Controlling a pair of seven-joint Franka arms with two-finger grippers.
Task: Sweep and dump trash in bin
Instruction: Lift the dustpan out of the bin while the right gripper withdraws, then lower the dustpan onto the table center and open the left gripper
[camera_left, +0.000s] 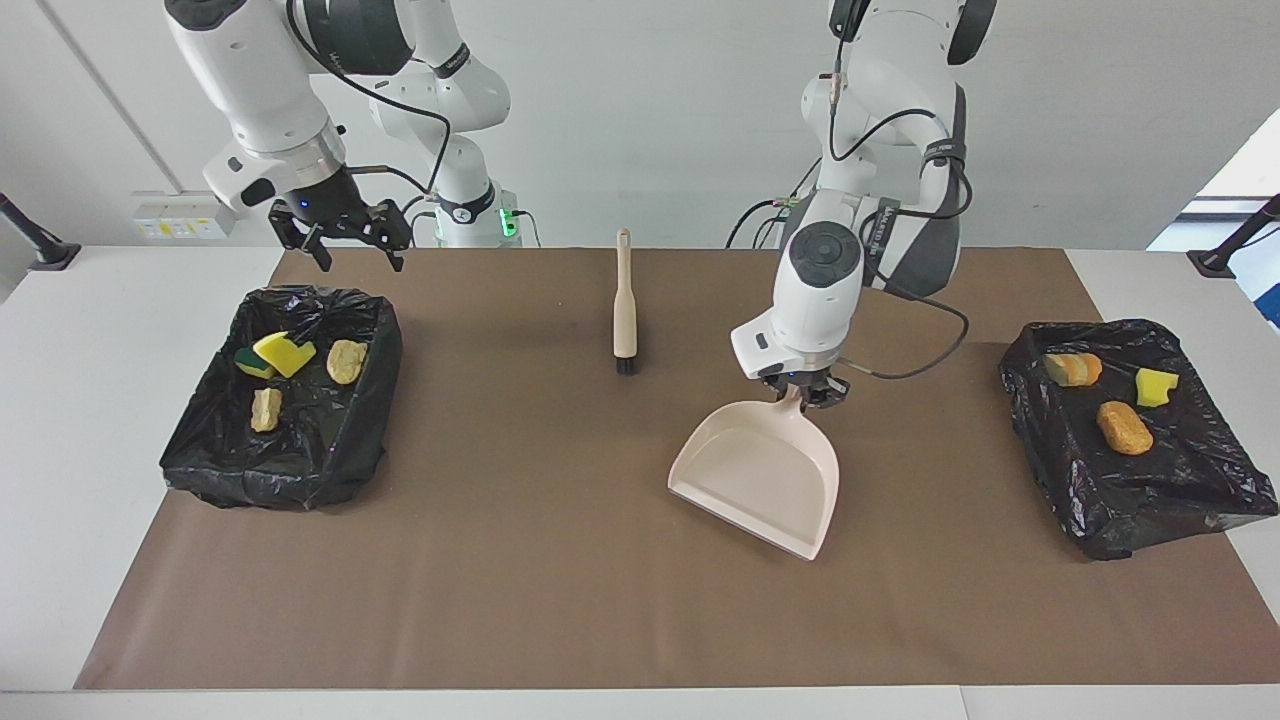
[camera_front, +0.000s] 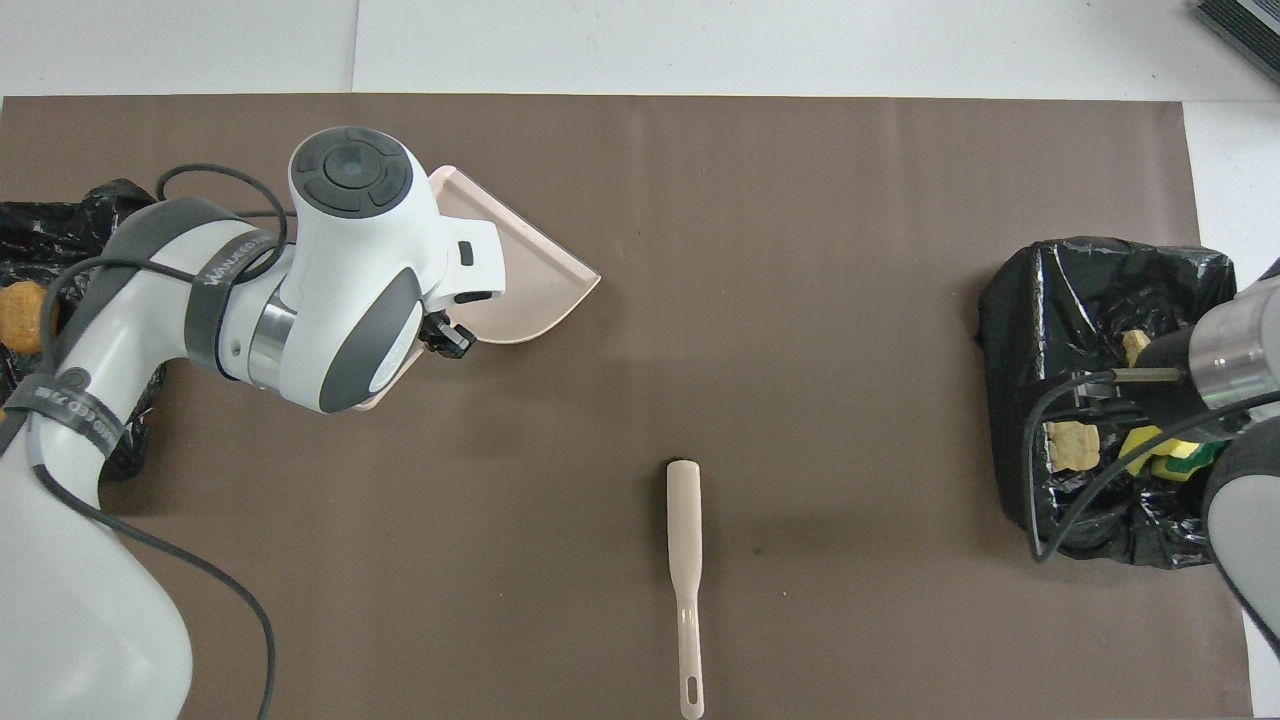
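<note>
My left gripper (camera_left: 803, 393) is shut on the handle of the pale pink dustpan (camera_left: 755, 475), which tilts down over the middle of the brown mat (camera_left: 560, 560). I cannot tell whether its lip touches the mat. The pan holds nothing. My right gripper (camera_left: 355, 245) hangs open and holds nothing above the robot-side rim of the black-lined bin (camera_left: 290, 460) at the right arm's end. That bin holds trash: a yellow sponge (camera_left: 283, 352) and two tan chunks (camera_left: 346, 360). The second bin (camera_left: 1140, 490), at the left arm's end, holds three more scraps (camera_left: 1124, 427).
The beige brush (camera_left: 624, 310) lies on the mat with its black bristles pointing away from the robots, nearer to the robots than the dustpan. In the overhead view the left arm covers much of the dustpan (camera_front: 540, 280), and the brush (camera_front: 684, 540) lies apart from both grippers.
</note>
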